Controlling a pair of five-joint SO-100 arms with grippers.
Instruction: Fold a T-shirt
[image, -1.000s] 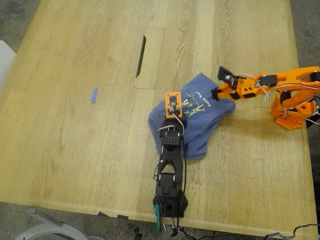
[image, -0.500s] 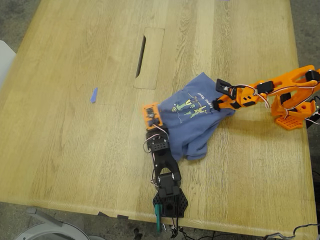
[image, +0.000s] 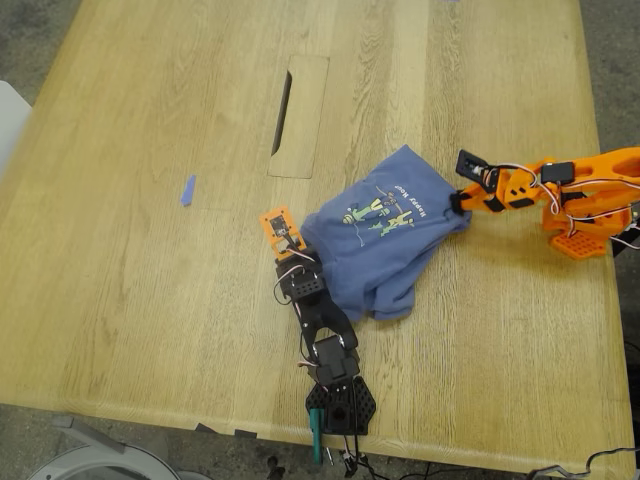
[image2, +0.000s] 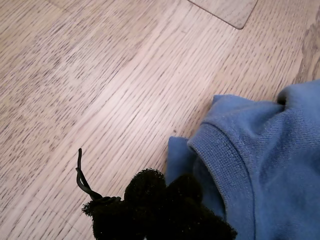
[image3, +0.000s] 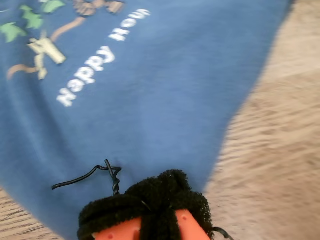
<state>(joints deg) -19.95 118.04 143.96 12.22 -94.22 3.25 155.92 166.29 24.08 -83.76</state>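
Foam padding fronts my first gripper (image: 297, 232), low in the exterior view's centre, touching the ribbed edge of the bunched slate-blue cotton T-shirt (image: 385, 235); jaw state unclear. The shirt lies right of centre on the pale wooden table (image: 150, 130). My second gripper (image: 457, 205) meets its right edge, grip undeterminable.

Slate-blue T-shirt (image: 385, 235) with a yellow-green cartoon print and pale lettering, just beside the black-padded second gripper (image3: 150, 205) on its orange arm; light oak-grain table (image: 150, 230); a small blue scrap (image: 187, 190) well apart from the black first gripper (image2: 155, 210)
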